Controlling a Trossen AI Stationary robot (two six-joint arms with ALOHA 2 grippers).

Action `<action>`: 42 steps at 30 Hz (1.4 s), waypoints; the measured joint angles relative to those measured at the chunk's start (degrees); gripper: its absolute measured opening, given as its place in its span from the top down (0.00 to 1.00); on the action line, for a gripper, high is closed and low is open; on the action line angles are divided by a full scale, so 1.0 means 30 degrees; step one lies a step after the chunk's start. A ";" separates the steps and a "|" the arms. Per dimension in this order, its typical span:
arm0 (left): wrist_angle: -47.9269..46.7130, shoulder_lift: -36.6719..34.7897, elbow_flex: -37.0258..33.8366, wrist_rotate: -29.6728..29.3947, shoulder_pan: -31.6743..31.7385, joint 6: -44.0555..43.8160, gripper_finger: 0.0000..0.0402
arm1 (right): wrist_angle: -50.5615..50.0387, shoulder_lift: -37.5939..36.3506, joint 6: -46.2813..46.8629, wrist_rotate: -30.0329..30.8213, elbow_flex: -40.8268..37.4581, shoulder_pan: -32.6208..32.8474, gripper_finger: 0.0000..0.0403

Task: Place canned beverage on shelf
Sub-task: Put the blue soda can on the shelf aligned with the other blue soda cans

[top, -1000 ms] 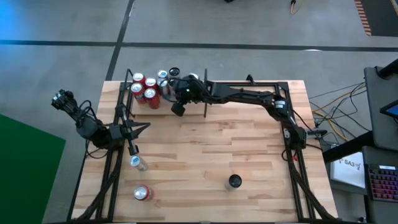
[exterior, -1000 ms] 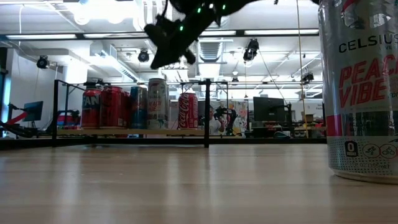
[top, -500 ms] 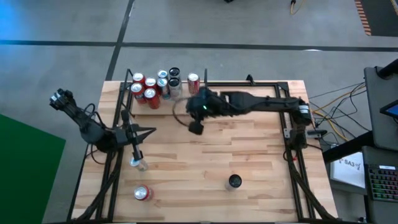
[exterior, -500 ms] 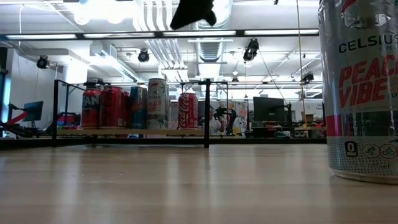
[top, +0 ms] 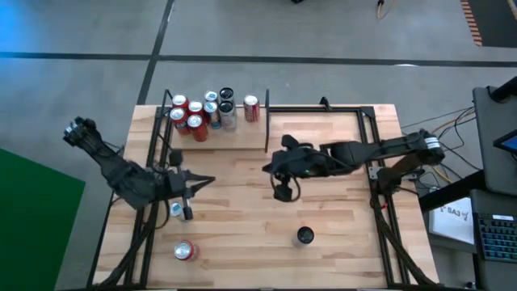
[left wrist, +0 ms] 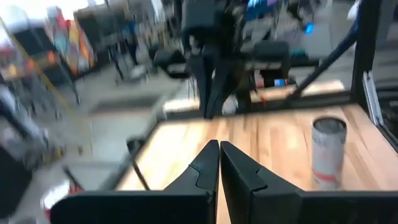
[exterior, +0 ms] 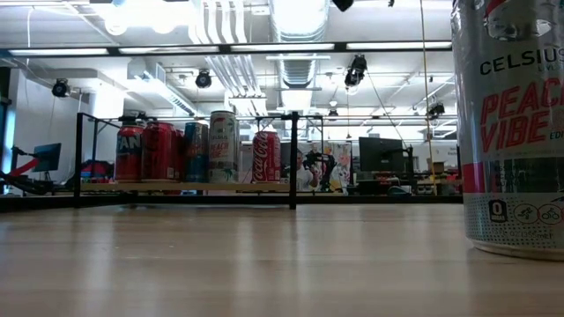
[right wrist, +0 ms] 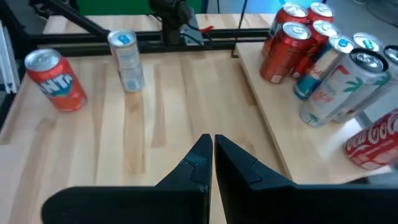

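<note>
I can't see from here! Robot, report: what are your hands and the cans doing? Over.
Right gripper shut, empty, mid-table. Left gripper shut, empty, above slim can. Nine cans on shelf; three on table. Nothing in the way.

a lab: exposed ceiling ducts (exterior: 298, 62), monitors (exterior: 386, 155), cabled floor (top: 440, 125)

Counts, taken from the high view:
- One table (top: 339, 214) and one shelf (right wrist: 280, 130) are seen, with one upright divider rod (top: 267, 121).
- Nine shelf cans (top: 194, 123) are counted: five red-topped, four silver or dark-topped. They are tightly packed, so this count is approximate.
- Three cans are counted loose on the table: one silver can (top: 179, 212), one red can (top: 184, 250), one dark-topped can (top: 304, 236).
- Twelve cans are counted in total.
- Two arms are counted, one gripper each: left gripper (top: 208, 180), right gripper (top: 283, 194).
</note>
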 joint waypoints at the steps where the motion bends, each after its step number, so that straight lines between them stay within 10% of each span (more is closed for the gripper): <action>1: -0.1579 0.0433 0.0800 0.0000 0.0033 -0.1288 1.00 | 0.0235 -0.0276 0.0017 0.0170 -0.0481 0.0153 0.98; 9: -1.1181 0.3835 0.5562 0.1334 0.0038 -0.9389 1.00 | 0.0847 -0.1932 0.0240 0.0412 -0.2518 0.1153 0.98; 21: -2.1563 0.8297 1.0008 0.8876 0.0023 -1.8787 1.00 | 0.0787 -0.2172 0.0313 0.0376 -0.3457 0.1983 0.98; 31: -2.5095 0.9280 0.9442 1.5933 -0.0001 -2.3870 1.00 | 0.0803 -0.2099 0.0680 0.0369 -0.3913 0.2042 0.98; 42: -2.5362 0.8792 0.8437 1.5927 -0.0356 -2.6233 1.00 | 0.0803 -0.2078 0.0838 0.0369 -0.3932 0.2231 0.98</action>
